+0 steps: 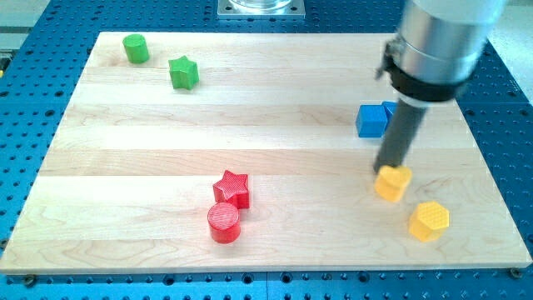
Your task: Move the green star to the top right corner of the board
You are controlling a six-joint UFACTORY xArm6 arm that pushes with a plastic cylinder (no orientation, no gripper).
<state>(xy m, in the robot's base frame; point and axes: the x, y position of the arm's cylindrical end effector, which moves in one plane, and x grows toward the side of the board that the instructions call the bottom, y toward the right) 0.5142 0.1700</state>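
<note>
**Desk:** What lies at the view's left of the bench [275, 83]?

**Photographer:** A green cylinder [136, 48] stands near the top left corner. Just to its right and a little lower sits the green star [183, 72], apart from the cylinder and far from the top right corner.

**Desk:** And the middle?

**Photographer:** Near the bottom edge, a red star [232, 189] touches a red cylinder [224, 222], which sits just below it and slightly to its left.

**Desk:** The right side?

**Photographer:** A blue block [371, 121] lies partly hidden behind the dark rod; its exact shape is hard to tell. My tip [386, 171] rests at the upper left edge of a yellow block [393, 183], seemingly touching it. A yellow hexagon [429, 221] sits lower right of that, apart.

**Desk:** The pincer?

**Photographer:** None in view; the arm ends in the rod, so I cannot tell any wide or narrow state.
</note>
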